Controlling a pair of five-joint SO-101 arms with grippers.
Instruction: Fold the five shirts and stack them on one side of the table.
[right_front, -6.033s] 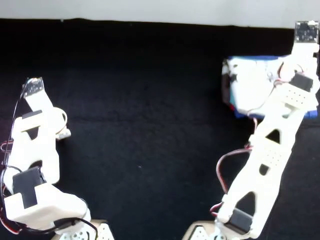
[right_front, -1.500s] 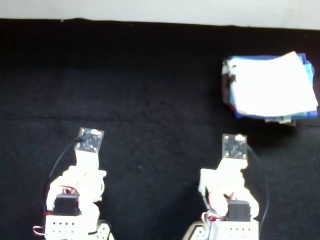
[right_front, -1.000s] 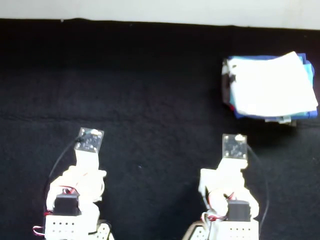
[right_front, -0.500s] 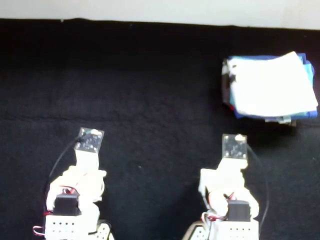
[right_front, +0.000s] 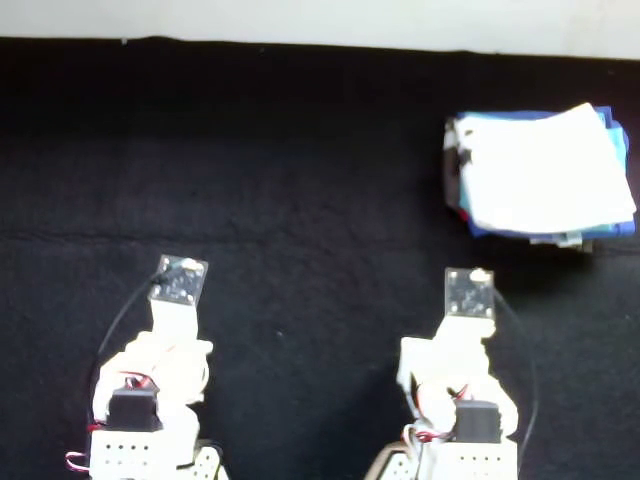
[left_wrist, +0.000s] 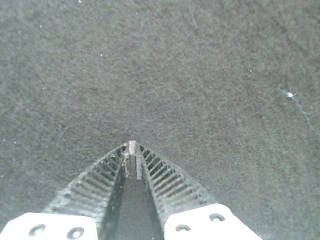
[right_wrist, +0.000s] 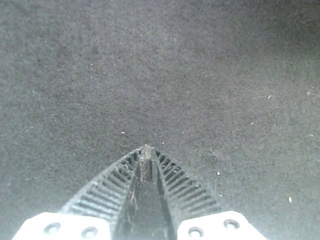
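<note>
A stack of folded shirts (right_front: 540, 175) lies at the far right of the black table, a white shirt on top with blue edges showing underneath. Both arms are folded back at the near edge, well apart from the stack. The left arm (right_front: 165, 370) sits at the near left; its gripper (left_wrist: 132, 148) is shut and holds nothing above bare black cloth. At the near right is the right arm (right_front: 460, 370), and its gripper (right_wrist: 146, 150) is shut too, with nothing between the fingers.
Black cloth (right_front: 280, 180) covers the table up to a pale wall strip (right_front: 300, 20) along the far edge. A small white lint speck (left_wrist: 289, 92) lies on the cloth in the left wrist view.
Six seconds ago the right arm was stretched out over the shirt stack and the left arm was raised at the left. Both have since drawn back to the near edge and have kept still.
</note>
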